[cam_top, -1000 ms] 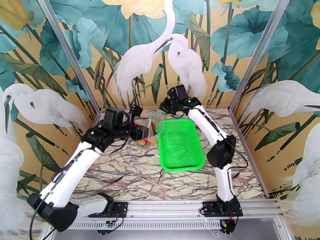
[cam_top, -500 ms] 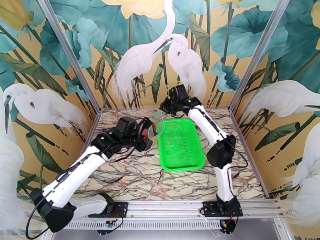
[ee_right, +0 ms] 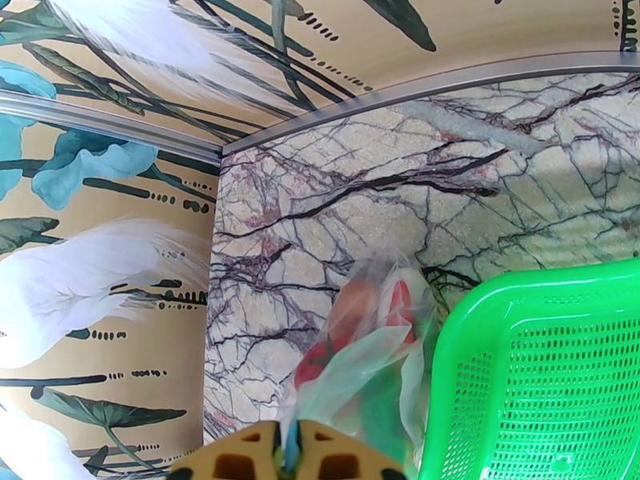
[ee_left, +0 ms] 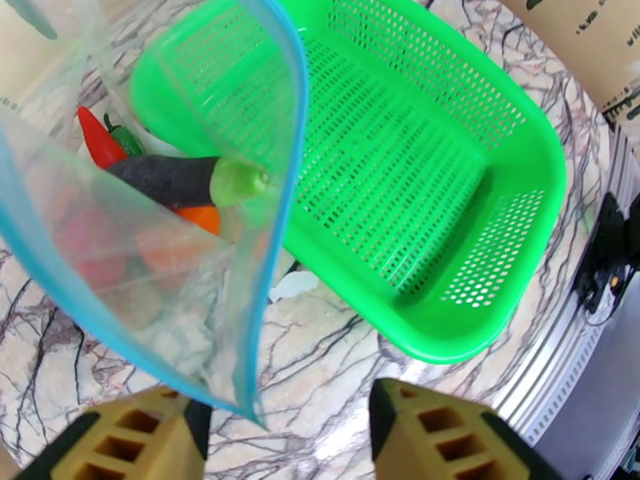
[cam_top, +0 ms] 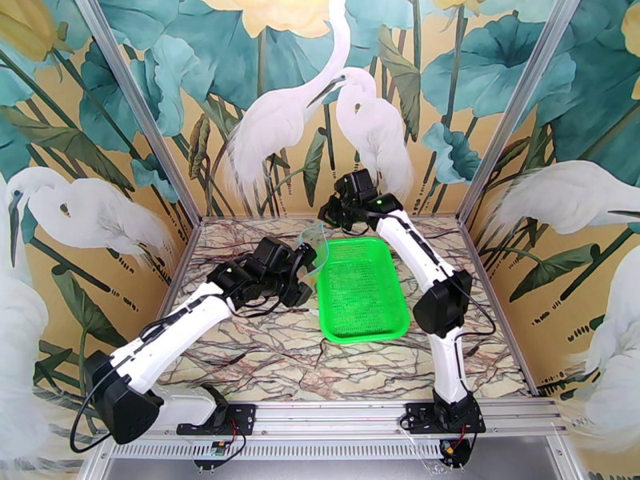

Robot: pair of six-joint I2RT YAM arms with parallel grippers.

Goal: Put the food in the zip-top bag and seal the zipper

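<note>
The clear zip-top bag (cam_top: 314,243) hangs upright left of the basket, its mouth open. My right gripper (cam_top: 322,222) is shut on its top edge; in the right wrist view the fingers (ee_right: 290,450) pinch the blue strip. The zipper (ee_left: 302,114) curves around the open mouth. Inside lie the food pieces: a red chili (ee_left: 96,138), a dark eggplant (ee_left: 164,178), an orange (ee_left: 202,219) and a red tomato (ee_left: 84,242). My left gripper (ee_left: 280,430) is open at the bag's near lower edge, whose corner sits between the jaws close to the left finger (ee_left: 128,442).
A green mesh basket (cam_top: 360,290) with nothing in it lies right of the bag on the marble table (cam_top: 264,354). Painted walls and metal posts close in the back and sides. The right arm arches over the basket's far end.
My left arm has swung right and forward, bringing its gripper from left of the bag up against the bag's near edge. The right gripper has held the bag still.
</note>
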